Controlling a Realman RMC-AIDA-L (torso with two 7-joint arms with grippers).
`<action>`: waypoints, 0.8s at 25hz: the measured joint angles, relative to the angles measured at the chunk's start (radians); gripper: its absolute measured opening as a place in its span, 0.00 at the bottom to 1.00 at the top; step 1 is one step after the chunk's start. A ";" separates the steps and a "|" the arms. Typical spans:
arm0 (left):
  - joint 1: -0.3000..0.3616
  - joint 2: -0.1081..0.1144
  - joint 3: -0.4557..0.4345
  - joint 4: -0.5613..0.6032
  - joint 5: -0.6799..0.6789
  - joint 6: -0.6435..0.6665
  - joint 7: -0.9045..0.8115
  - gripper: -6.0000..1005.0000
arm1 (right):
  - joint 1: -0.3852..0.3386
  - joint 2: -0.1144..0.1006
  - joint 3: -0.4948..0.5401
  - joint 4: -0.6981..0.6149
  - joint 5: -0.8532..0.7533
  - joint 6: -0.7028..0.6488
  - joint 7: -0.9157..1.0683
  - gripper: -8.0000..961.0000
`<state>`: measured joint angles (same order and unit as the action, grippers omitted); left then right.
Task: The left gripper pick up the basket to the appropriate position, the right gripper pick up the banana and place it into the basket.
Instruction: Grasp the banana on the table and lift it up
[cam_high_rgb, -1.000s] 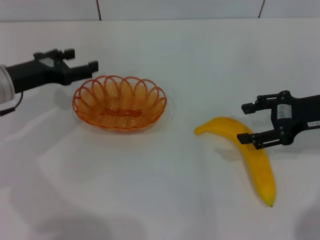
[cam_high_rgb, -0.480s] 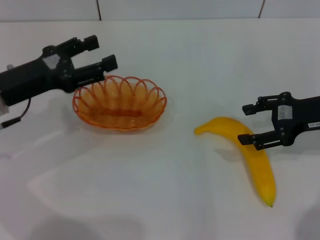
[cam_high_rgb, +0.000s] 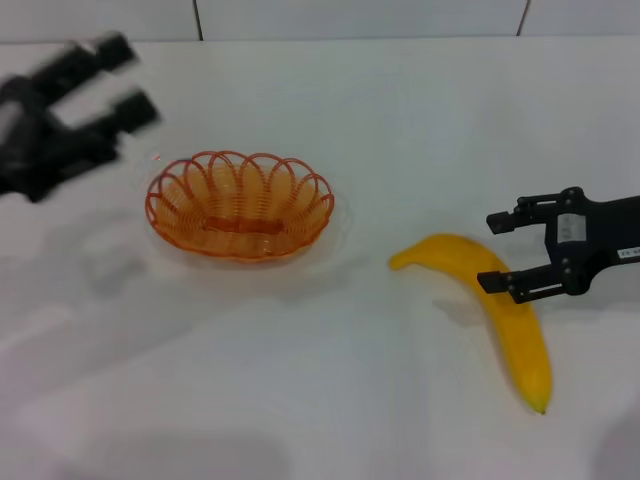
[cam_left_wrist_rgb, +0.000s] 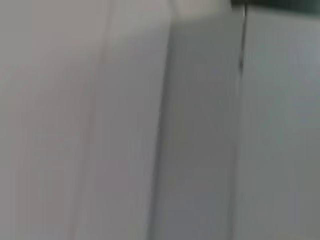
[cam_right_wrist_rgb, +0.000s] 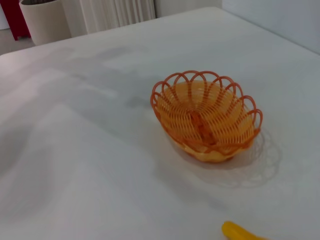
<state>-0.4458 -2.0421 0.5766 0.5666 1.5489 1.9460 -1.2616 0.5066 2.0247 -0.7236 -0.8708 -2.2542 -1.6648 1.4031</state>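
Worktop (cam_high_rgb: 330, 400): white, plain surface, carrying both task items; a tiled wall is running along its far edge.

Basket (cam_high_rgb: 239, 204): small oval orange woven piece with a looped scalloped rim, sitting upright on the worktop, left of centre in the head view. It is holding nothing. Also showing whole in the right wrist view (cam_right_wrist_rgb: 206, 116), casting a patterned shadow on the white surface.

Banana (cam_high_rgb: 495, 305): one large curved yellow fruit with a dark tip, lying flat on the worktop well to the right of the basket, apart from it. Its dark tip is pointing toward the robot; its other end is curving toward the basket side. Only a small yellow end is showing at the edge of the right wrist view (cam_right_wrist_rgb: 239, 232).

Left end effector (cam_high_rgb: 95, 95): black two-fingered claw, blurred, hanging at the far left above the worktop, beyond the basket's left end and clear of its rim. The two fingers are standing apart with a visible gap between them, and are gripping nothing. The left wrist view is showing only blurred pale surfaces.

Right end effector (cam_high_rgb: 498, 250): black claw with a small white label, reaching in from the right edge. Its fingers are spread wide; the nearer finger (cam_high_rgb: 515, 283) is lying over the middle of the banana, the farther one beyond the fruit. The fruit is not being clamped.

Pale bin (cam_right_wrist_rgb: 46, 19): standing beyond the worktop in the right wrist view.
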 joint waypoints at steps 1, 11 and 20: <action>0.018 -0.001 0.000 0.000 -0.038 0.006 0.009 0.84 | 0.001 0.000 0.000 0.002 -0.001 0.000 0.000 0.85; 0.093 0.002 -0.003 -0.001 -0.120 -0.285 0.008 0.83 | 0.007 -0.001 0.000 0.015 -0.010 0.001 0.007 0.85; 0.084 0.008 0.002 0.153 0.146 -0.375 -0.216 0.81 | 0.011 -0.002 0.002 0.015 -0.026 0.001 0.016 0.85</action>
<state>-0.3618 -2.0343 0.5782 0.7194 1.6952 1.5706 -1.4774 0.5179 2.0232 -0.7212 -0.8560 -2.2807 -1.6643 1.4187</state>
